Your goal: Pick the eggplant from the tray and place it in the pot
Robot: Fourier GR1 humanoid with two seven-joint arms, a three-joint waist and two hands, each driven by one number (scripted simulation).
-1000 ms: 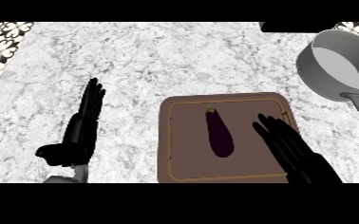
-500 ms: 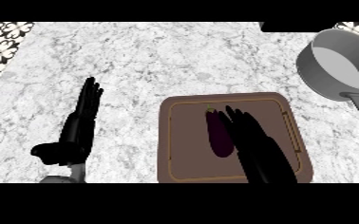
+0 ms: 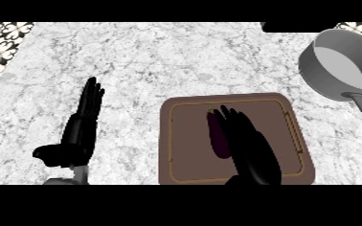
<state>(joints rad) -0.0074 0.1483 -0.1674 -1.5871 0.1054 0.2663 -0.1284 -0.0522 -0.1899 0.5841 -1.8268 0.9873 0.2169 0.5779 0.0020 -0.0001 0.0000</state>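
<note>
A dark purple eggplant (image 3: 218,136) lies lengthwise on the brown tray (image 3: 185,143) at the lower middle of the head view. My right hand (image 3: 252,148) rests over the tray with straight fingers against the eggplant's right side, covering part of it. The grey pot (image 3: 335,67) stands at the far right edge, apart from the tray. My left hand (image 3: 78,131) stays open at the lower left, fingers up, resting on the counter side.
The marble counter (image 3: 155,62) stretches wide beyond the tray. A patterned tile strip (image 3: 13,38) shows at the far left edge. The pot's handle (image 3: 352,98) points down and off the view's right edge.
My right hand has slid left across the tray, from its right edge to the eggplant's side. The eggplant, pot and left hand keep their places.
</note>
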